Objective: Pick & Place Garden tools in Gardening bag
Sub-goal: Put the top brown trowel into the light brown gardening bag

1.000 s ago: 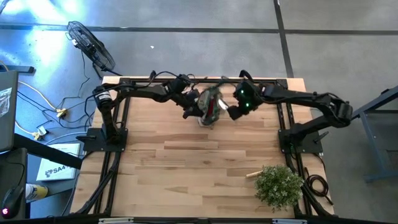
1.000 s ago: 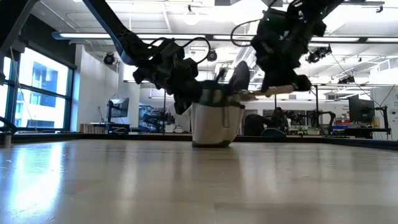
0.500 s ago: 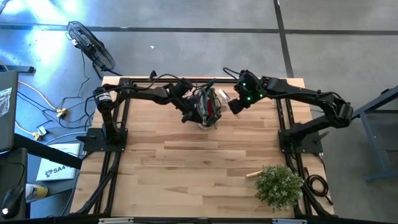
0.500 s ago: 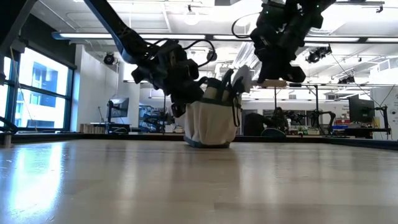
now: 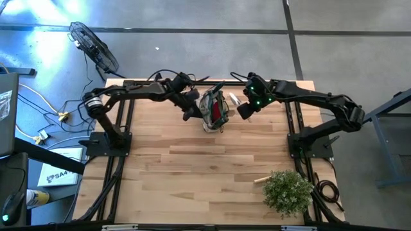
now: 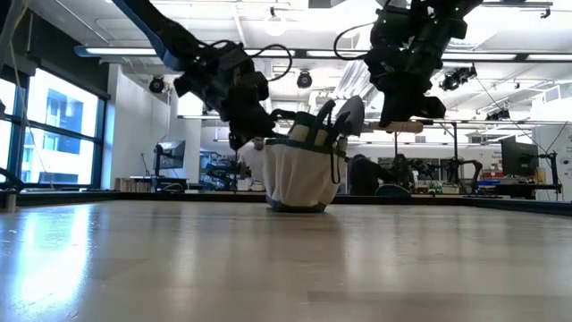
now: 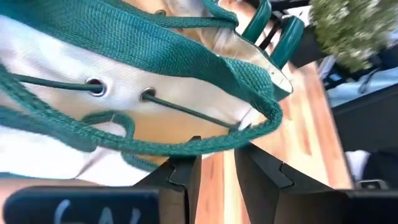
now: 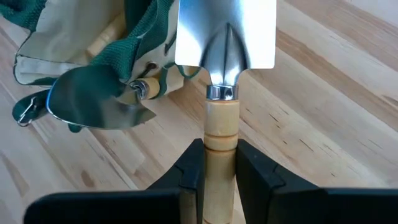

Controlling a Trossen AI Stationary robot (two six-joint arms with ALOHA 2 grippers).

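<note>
The gardening bag (image 5: 214, 109) stands on its base at the far middle of the table, cream with green trim (image 6: 299, 174). Inside it show a red glove (image 5: 220, 113), a trowel blade (image 8: 93, 106) and green shear grips (image 7: 268, 25). My left gripper (image 5: 191, 106) is at the bag's left rim, part open by its green strap. My right gripper (image 5: 246, 108) hovers just right of the bag, shut on a wooden-handled trowel (image 8: 224, 56). The trowel's silver blade (image 6: 352, 113) reaches toward the bag's rim. My left gripper has the bag's green loop strap (image 7: 214, 144) across the tips of its two fingers (image 7: 186, 168), coming slantwise down from the table's left. The strap is drawn out from the rim, and the bag's base stays on the table. My right gripper pinches the trowel's wooden handle (image 8: 221, 146) between its two fingers, below the metal collar. The fingers slant down from the right and lie along the handle. The trowel is lifted clear, blade toward the bag, handle end (image 6: 407, 127) sticking out behind.
A bushy green plant (image 5: 288, 190) stands at the near right corner, with a pale wooden end (image 5: 259, 180) beside it. Bare wood fills the table's middle and near left (image 5: 173, 173). A fan (image 5: 95, 50) stands on the floor beyond the far left corner.
My left gripper has risen and drawn toward the table's far left. The bag, upright a second ago, now leans slightly right and has slid slightly left. My right gripper has lifted a little and backed rightward, taking the trowel blade off the bag's opening.
</note>
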